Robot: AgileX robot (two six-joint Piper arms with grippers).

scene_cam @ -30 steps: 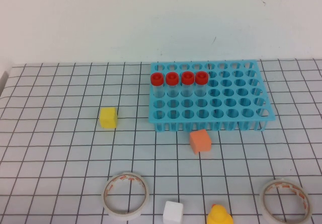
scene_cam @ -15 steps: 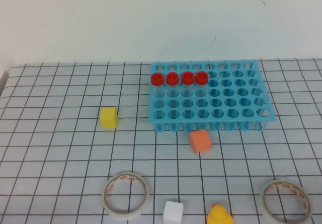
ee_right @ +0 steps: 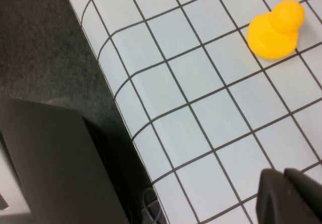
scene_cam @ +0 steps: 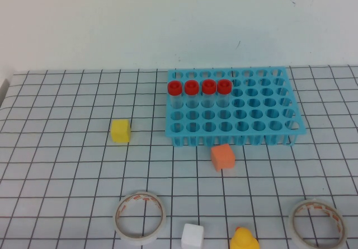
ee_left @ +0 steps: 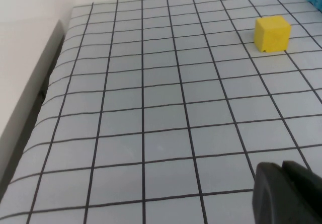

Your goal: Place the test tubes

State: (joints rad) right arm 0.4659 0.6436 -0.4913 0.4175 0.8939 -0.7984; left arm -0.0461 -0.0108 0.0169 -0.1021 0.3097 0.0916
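Observation:
A blue test tube rack [scene_cam: 234, 108] stands at the back of the gridded table. Several red-capped test tubes [scene_cam: 199, 87] stand upright in a row at the rack's left, in its second row from the back. Neither arm shows in the high view. My left gripper [ee_left: 283, 168] is shut and empty above the table's left part, with the yellow cube [ee_left: 271, 32] farther off. Over the table's near edge hovers my right gripper [ee_right: 286, 176], shut and empty, with the yellow duck [ee_right: 276, 30] some way from it.
A yellow cube [scene_cam: 120, 131] lies left of the rack and an orange cube [scene_cam: 222, 156] just in front of it. Two tape rolls [scene_cam: 140, 216] [scene_cam: 317, 222], a white cube [scene_cam: 192, 236] and a yellow duck [scene_cam: 244, 239] sit along the near edge. A dark box [ee_right: 50, 158] is beyond the table edge.

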